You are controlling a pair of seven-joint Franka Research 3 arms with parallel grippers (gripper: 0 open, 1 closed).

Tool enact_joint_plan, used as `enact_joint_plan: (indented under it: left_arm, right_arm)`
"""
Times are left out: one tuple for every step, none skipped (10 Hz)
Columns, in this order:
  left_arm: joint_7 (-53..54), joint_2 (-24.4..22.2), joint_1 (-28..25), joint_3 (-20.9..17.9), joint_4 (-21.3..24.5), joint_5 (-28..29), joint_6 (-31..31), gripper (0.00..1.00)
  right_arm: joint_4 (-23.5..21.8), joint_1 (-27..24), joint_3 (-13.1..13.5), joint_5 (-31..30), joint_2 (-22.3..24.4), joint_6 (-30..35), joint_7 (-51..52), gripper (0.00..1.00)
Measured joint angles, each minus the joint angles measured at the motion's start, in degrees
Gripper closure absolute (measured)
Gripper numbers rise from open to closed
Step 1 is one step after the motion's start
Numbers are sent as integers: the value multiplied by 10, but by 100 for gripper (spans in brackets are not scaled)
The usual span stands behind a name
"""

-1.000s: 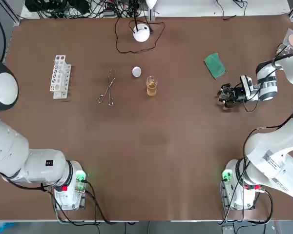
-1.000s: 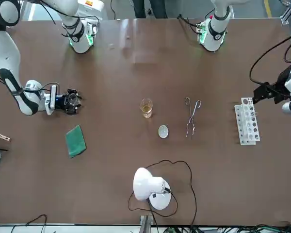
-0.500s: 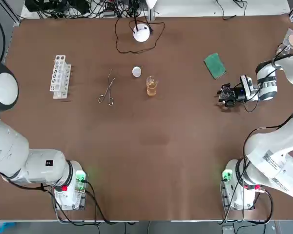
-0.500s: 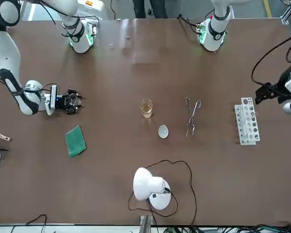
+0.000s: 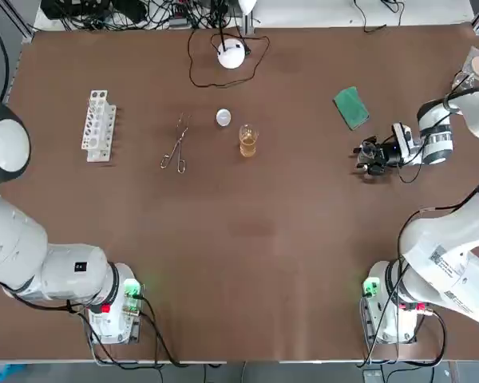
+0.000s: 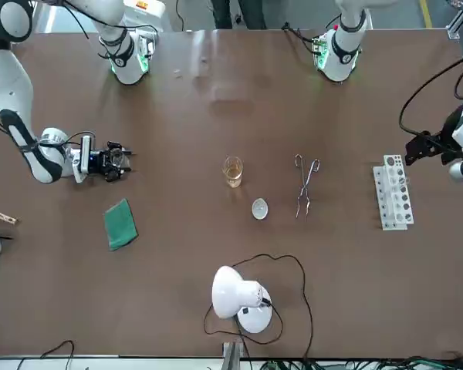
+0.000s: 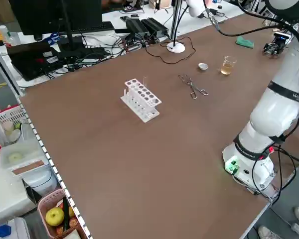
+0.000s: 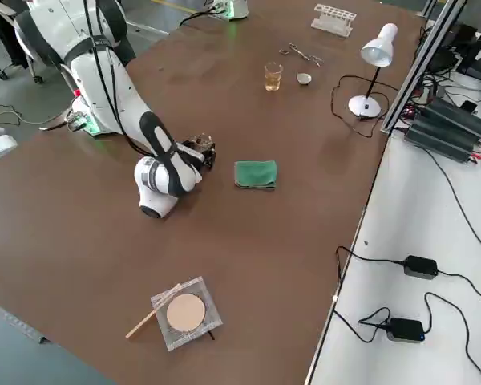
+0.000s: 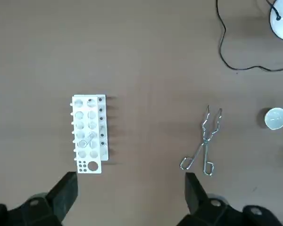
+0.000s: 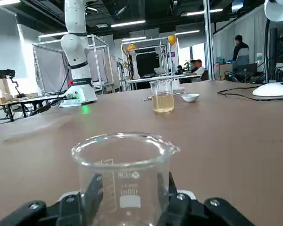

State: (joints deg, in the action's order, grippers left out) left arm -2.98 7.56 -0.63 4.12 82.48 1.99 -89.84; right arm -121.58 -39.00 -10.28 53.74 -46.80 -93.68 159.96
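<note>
Glass beaker [image 10: 125, 160] upright, mouth up, loose between right tool's fingers, left tool [image 9: 130, 183] spread open near rack [image 9: 88, 134]

Beaker [image 10: 125, 150] base cut off by frame edge; lower sides apparently hidden behind right gripper [image 10: 130, 186].

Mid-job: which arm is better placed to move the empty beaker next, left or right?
Right. The right gripper has its jaws loosened around the empty beaker, low at the robot's right side of the table. The left gripper hangs open above the test tube rack, far across from it.
</note>
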Motion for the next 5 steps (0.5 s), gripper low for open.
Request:
enact_joint_plan:
  left_arm:
    - [0, 0, 0, 0, 0, 0, 0, 0]
    - [0, 0, 0, 0, 0, 0, 0, 0]
    - [0, 0, -1, 0, 0, 0, 0, 0]
    - [0, 0, -1, 0, -1, 0, 0, 0]
    - [0, 0, -1, 0, -1, 0, 0, 0]
  right_arm:
    - [0, 0, 0, 0, 0, 0, 0, 41]
    - [1, 0, 0, 0, 0, 0, 0, 39]
    - [1, 0, 0, 0, 0, 0, 0, 37]
    - [1, 0, 0, 0, 0, 0, 0, 36]
    - [1, 0, 0, 0, 0, 0, 0, 34]
